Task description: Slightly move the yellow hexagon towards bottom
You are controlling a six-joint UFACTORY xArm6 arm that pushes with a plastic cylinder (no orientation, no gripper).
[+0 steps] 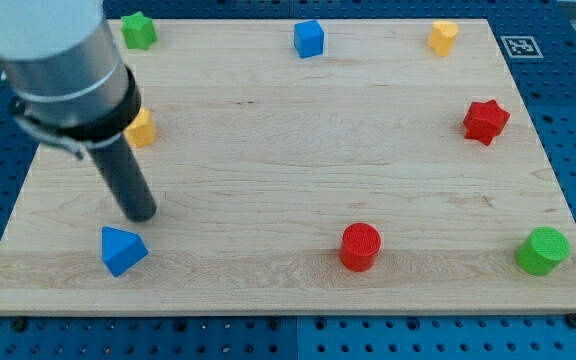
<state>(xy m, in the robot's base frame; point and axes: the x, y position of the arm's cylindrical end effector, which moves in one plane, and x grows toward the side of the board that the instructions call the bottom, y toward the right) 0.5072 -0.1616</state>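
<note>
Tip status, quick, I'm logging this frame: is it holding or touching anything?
My tip: a bare rod, holding nothing; it stands just above the blue block, apart from it, below the partly hidden yellow block.

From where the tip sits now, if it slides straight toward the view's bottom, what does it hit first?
My tip would likely meet the blue triangular block first; it sits just below and slightly to the view's left, so contact could be a glancing one. Depth is hard to judge here.
</note>
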